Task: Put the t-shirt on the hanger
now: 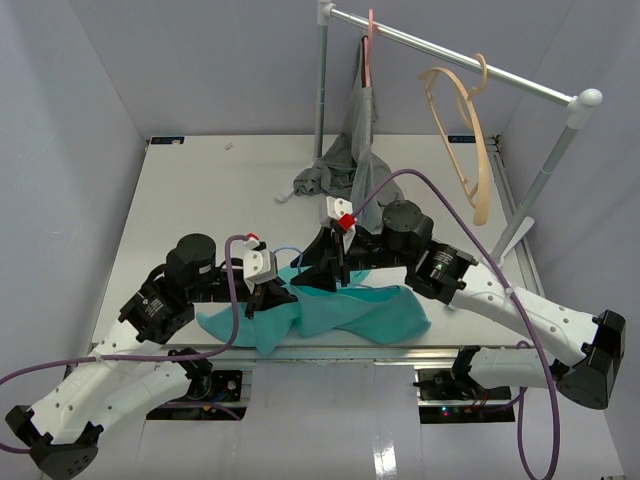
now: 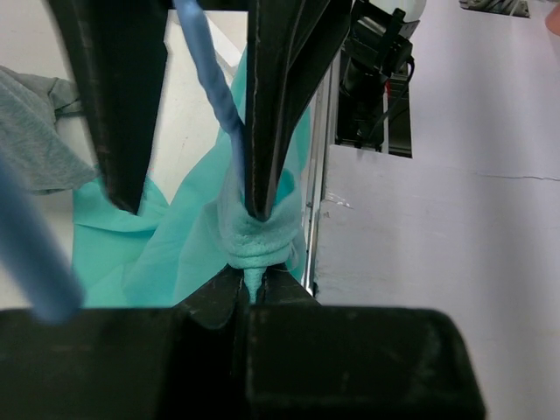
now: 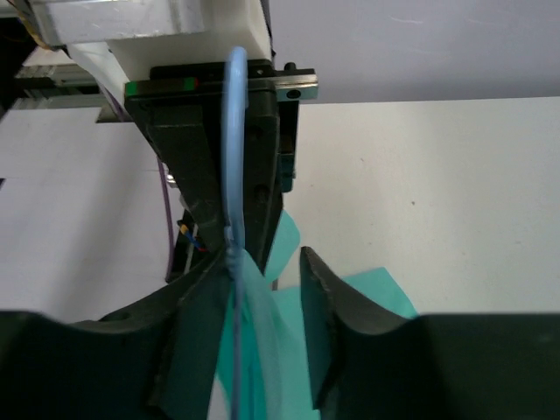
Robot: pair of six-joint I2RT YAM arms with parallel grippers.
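Teal-green cloth, one item: the t-shirt (image 1: 345, 315), partly held up well above the table, the rest draping down at the table's (image 1: 200, 200) 6 o'clock edge. Its long axis ran from 9 to 3 o'clock; which end was the neck could not be told.

- Left gripper (image 1: 262, 298): near the shirt's middle. Jaws were closed, with a bunched fold of teal cloth pinched between the fingertips (image 2: 229, 297).
- Hanger (image 3: 234, 131): light-blue wire, mostly hidden by the two grippers. A short curve of it showed between them in the top view. In the right wrist view the wire arced down toward the cloth. A thin blue line along the shirt's far edge ran toward 3 o'clock. Where the hook pointed could not be made out.
- Right gripper (image 1: 335, 278): just right of the left one, pointing nearly level to the left, above the shirt's 12 o'clock edge. Jaws stood apart, and the wire passed between them against one finger without being clamped.
- Grey garment (image 1: 350, 160): hung on a pink hanger (image 1: 370, 50), its hem pooled on the table at 12 o'clock.
- Tan wooden hanger (image 1: 462, 130): bare, toward 2 o'clock, hung on the same metal rail (image 1: 500, 78).
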